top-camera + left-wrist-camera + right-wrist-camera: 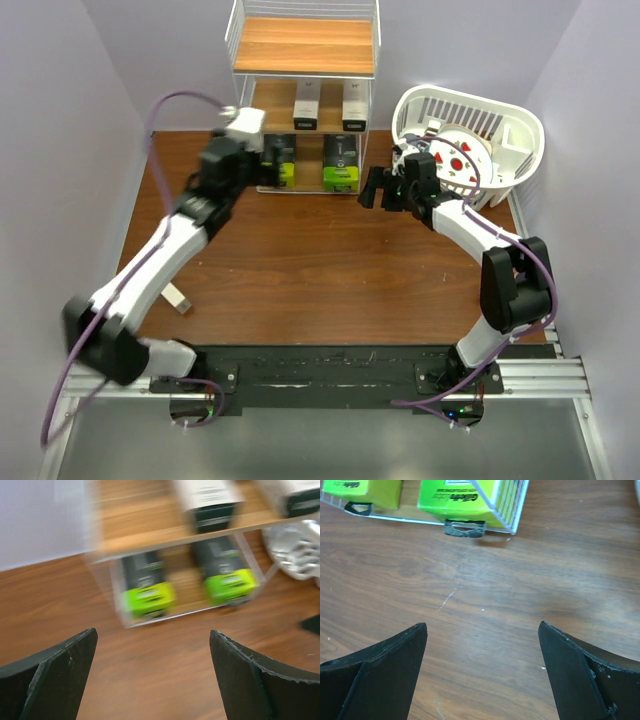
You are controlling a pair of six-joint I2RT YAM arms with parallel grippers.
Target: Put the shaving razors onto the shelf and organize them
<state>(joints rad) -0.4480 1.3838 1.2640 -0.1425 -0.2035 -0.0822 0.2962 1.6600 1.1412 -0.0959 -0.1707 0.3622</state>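
Note:
The shelf stands at the back centre. Two black razor packs with lime-green ends lie on its bottom tier. Two white cartons lie on the middle tier. My left gripper is open and empty in front of the shelf's left side. Its wrist view is blurred and shows the green packs beyond the open gripper. My right gripper is open and empty over the table by the shelf's right corner; its wrist view shows both green ends.
A white slatted basket stands at the back right and holds a round white item with red dots. A small white and tan oblong object lies on the table beside the left arm. Purple walls close in both sides.

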